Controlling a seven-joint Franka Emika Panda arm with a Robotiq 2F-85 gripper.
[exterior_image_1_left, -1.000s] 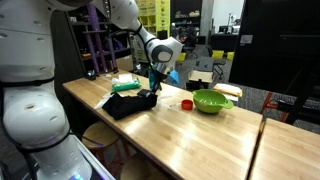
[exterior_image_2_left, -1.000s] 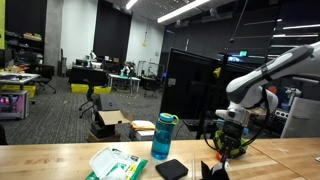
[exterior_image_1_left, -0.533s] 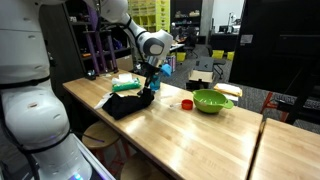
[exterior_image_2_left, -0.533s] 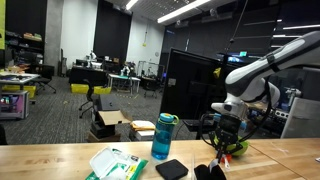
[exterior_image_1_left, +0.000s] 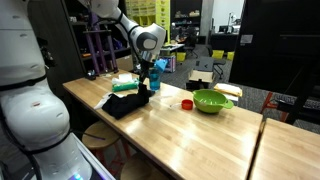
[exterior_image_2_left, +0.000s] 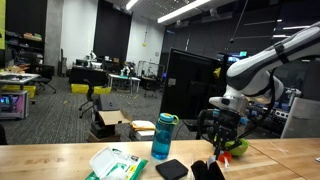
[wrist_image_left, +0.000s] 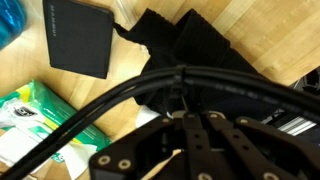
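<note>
A black cloth (exterior_image_1_left: 126, 103) lies crumpled on the wooden table (exterior_image_1_left: 190, 135), near its far corner. My gripper (exterior_image_1_left: 146, 86) hangs over the cloth's edge, shut, and pinches a raised fold of it. The gripper (exterior_image_2_left: 221, 150) stands just above the lifted black cloth (exterior_image_2_left: 208, 170). In the wrist view the shut fingers (wrist_image_left: 186, 140) meet over the black cloth (wrist_image_left: 190, 50), which spreads beneath them. A thick black cable hides part of the cloth.
A blue bottle (exterior_image_2_left: 163, 137) stands beside a green-and-white packet (exterior_image_2_left: 114, 163) and a flat black pad (wrist_image_left: 78, 38). A green bowl (exterior_image_1_left: 212, 101) and a small red thing (exterior_image_1_left: 186, 103) sit further along the table. The table edge runs close in front of the cloth.
The arm has swung toward the blue bottle and risen a little, drawing the pinched fold of the cloth with it. The jaws stayed shut.
</note>
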